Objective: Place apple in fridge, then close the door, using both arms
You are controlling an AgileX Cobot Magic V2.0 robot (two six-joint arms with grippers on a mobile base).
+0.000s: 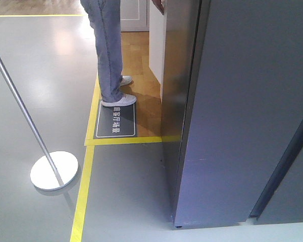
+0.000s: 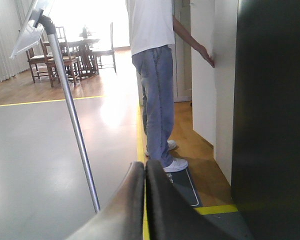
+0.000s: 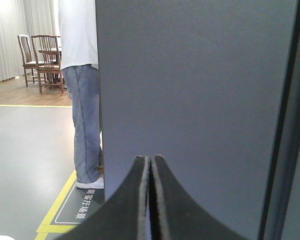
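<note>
Judging by both wrist views, neither arm carries anything: the left gripper (image 2: 144, 200) has its fingers pressed together with nothing between them, and so does the right gripper (image 3: 151, 200). No apple shows in any view, so whether it already sits inside the fridge (image 1: 242, 126) cannot be told. Going from the left, a slanting silver pole (image 1: 20, 106) on a round base (image 1: 54, 170) stands on the grey floor (image 1: 35, 70), with open room around it. Next comes yellow floor tape (image 1: 83, 191) and a dark floor sign (image 1: 115, 121), where a person (image 2: 157, 75) in jeans stands, one hand on a white panel behind the fridge (image 2: 204, 75), whose doors seem to be shut. At the right, the dark grey fridge front fills the view just ahead of the right gripper, leaving little room there, and the person stands clear of the doors' swing.
</note>
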